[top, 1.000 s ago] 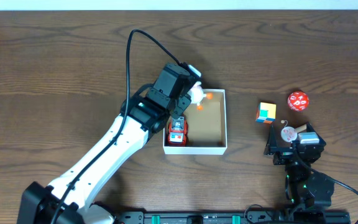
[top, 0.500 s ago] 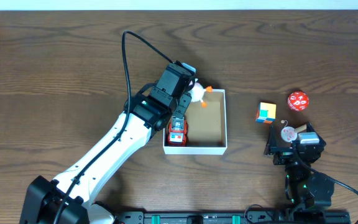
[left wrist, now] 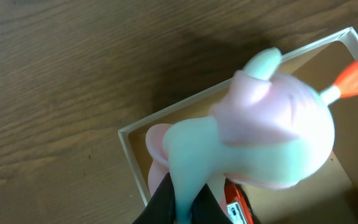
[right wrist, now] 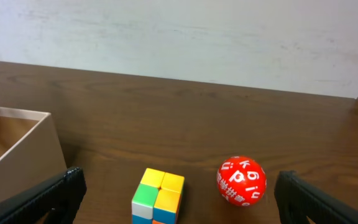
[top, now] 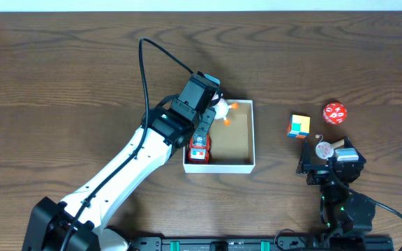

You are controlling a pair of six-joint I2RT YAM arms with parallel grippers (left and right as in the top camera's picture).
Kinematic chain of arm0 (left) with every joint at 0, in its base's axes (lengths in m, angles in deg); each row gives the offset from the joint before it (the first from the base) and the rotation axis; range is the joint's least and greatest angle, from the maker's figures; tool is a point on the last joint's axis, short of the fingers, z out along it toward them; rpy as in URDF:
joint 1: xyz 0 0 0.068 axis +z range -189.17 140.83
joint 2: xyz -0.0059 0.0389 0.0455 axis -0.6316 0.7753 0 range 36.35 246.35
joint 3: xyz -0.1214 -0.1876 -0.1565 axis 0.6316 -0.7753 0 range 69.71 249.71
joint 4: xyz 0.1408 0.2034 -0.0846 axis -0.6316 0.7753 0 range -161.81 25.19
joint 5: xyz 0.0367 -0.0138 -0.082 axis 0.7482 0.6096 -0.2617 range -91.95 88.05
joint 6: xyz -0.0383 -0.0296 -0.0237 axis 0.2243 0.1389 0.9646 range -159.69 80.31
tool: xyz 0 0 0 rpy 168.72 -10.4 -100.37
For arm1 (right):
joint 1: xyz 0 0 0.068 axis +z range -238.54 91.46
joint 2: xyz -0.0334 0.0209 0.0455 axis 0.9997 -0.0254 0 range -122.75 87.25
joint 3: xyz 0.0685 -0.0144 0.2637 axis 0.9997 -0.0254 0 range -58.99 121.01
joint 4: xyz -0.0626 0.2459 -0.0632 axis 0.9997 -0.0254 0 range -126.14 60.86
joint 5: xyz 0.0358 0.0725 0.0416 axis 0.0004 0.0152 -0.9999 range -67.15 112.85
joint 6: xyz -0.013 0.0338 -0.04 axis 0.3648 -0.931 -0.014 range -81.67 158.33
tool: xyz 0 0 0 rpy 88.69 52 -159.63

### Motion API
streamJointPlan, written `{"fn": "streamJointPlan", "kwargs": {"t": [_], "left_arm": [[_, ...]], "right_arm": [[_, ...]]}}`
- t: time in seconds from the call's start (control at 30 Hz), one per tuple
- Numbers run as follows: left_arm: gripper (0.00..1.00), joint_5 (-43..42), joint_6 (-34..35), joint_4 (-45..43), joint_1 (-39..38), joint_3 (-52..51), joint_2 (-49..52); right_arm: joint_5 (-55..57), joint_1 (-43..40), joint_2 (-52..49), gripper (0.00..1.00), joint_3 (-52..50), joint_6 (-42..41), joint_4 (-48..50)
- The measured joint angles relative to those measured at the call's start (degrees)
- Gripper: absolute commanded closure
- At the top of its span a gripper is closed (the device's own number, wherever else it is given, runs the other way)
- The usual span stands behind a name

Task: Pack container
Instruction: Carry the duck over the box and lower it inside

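Container beneath left claw with toy

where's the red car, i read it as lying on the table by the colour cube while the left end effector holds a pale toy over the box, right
Not quite. The overhead view shows the red car inside the container, not out by the colour cube. The left end effector does hold the pale toy over it.

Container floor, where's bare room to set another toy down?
Bare brown floor lies between the red car and the container wall facing the colour cube. The car's side is crowded: the left gripper holds a pale toy over its far corner.
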Motion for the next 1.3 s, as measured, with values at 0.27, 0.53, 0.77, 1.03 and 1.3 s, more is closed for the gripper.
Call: {"fn": "streamJointPlan", "kwargs": {"t": [0.27, 0.53, 0.77, 1.03, 1.3], "left_arm": [[0.94, 0.02, -0.02, -0.2, 0.0, -1.11, 0.22], [0.94, 0.02, -0.02, -0.37, 0.0, -1.14, 3.72], [0.94, 0.07, -0.02, -0.44, 0.0, -1.14, 6.38], [0.3, 1.11, 0.02, -0.48, 0.0, -1.14, 6.43], [0.24, 1.36, 0.68, -1.22, -0.07, -1.14, 6.43]], "right_arm": [[0.02, 0.0, 0.0, 0.01, 0.0, 0.0, 0.0], [0.0, 0.0, 0.0, 0.01, 0.0, 0.0, 0.0], [0.02, 0.0, 0.0, 0.01, 0.0, 0.0, 0.0], [0.02, 0.0, 0.0, 0.01, 0.0, 0.0, 0.0], [0.02, 0.0, 0.0, 0.01, 0.0, 0.0, 0.0]]}}
